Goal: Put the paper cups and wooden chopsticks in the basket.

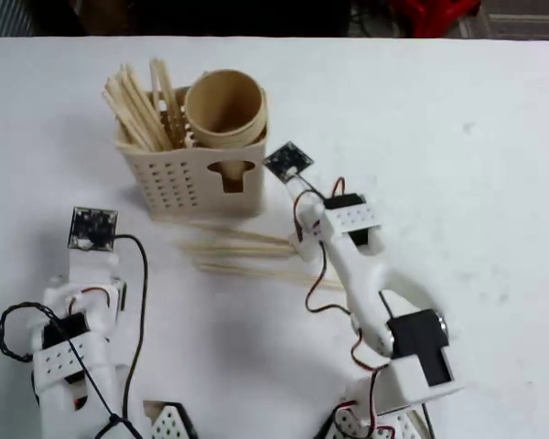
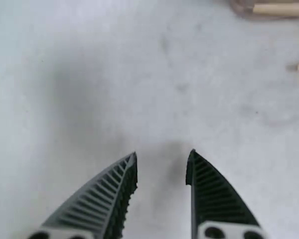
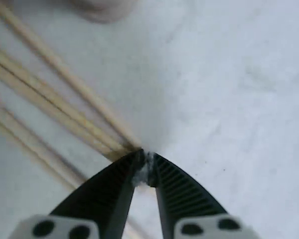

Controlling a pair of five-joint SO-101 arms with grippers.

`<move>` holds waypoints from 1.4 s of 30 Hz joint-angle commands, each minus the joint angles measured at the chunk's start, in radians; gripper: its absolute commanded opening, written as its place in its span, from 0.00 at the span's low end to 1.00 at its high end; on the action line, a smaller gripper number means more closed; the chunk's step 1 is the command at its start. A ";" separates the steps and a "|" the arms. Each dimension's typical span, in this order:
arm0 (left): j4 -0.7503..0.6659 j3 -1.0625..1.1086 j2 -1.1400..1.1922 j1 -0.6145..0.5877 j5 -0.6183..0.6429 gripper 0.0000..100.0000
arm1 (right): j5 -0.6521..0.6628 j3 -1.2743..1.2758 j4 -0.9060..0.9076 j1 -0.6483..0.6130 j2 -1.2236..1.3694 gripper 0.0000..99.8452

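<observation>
High view: fixed overhead, looking down across the table (image 1: 457,137).
Left wrist view: close over it, facing down past the left gripper (image 2: 162,155).
Right wrist view: nearer still, right on the loose chopsticks (image 3: 65,107).
Shared: those chopsticks, high and right wrist.

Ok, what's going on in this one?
Two robot arms are tidying a table into a basket. The basket already holds a stack of paper cups and a bunch of chopsticks. Several loose chopsticks lie on the table in front of it. The right gripper is down at their ends, fingers shut; whether it has hold of one is unclear. The left gripper is open over bare table, holding nothing.
</observation>
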 commanded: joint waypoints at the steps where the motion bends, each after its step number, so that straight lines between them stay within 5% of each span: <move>1: -0.017 -0.006 -0.019 -0.007 0.009 0.17 | -0.038 0.066 0.015 -0.013 -0.116 0.02; 12: -0.017 -0.006 -0.019 -0.007 0.009 0.17 | 0.021 0.264 0.019 -0.039 -0.556 0.02; 17: -0.017 -0.006 -0.019 -0.007 0.009 0.17 | 0.032 0.253 0.087 -0.262 -0.668 0.02; 23: -0.017 -0.006 -0.019 -0.007 0.009 0.17 | 0.100 0.157 0.102 -0.478 -0.493 0.06; 27: -0.017 -0.006 -0.019 -0.007 0.009 0.17 | 0.124 0.077 0.061 -0.486 -0.312 0.14; 42: -0.017 -0.006 -0.019 -0.007 0.009 0.17 | 0.180 0.020 -0.062 -0.479 0.002 0.11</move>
